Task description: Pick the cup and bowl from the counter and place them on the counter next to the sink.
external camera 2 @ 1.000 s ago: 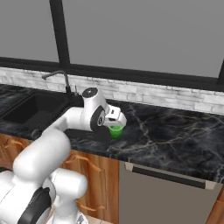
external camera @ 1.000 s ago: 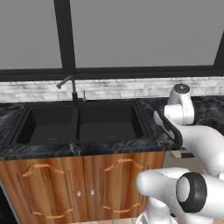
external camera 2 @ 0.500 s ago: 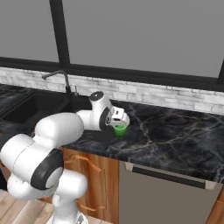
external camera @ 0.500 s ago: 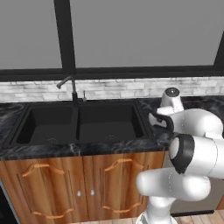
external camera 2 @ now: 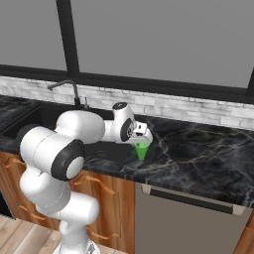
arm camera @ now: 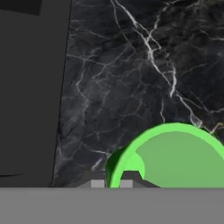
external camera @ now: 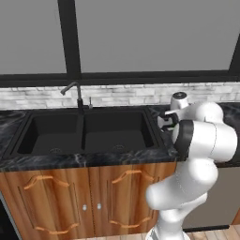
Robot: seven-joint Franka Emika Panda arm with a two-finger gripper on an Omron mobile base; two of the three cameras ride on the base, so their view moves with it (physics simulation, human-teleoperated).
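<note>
Compared with a second ago, I see my white robot arm folded in much tighter: the elbow has swung forward and now bulks large in both base views, while the hand has stayed low at the right-hand rim of the matte black double-basin sink (external camera: 89, 131). The small bright green plain tumbler, the cup (external camera 2: 142, 150), has barely shifted on screen. It hangs beneath the two-finger gripper (external camera 2: 141, 141), just right of the sink's edge, over the glossy black marble counter (external camera 2: 198, 154) with its pale grey and tan veins.

The gripper is closed on the cup's rim. In the hand view the green rim curves up right at the fingertips, one wall pinched between them.

I judge that the cup has arrived at its drop spot beside the sink, and that the arm's folding is the descent to set it down. I cannot tell whether the base is touching the marble yet.

The cup is upright, handleless, slightly tapered, with a lighter green inside and nothing visible in it. In the hand view its mouth (arm camera: 175, 157) is a wide green circle against veined stone, with the flat dark wall of the sink to the left.
</note>
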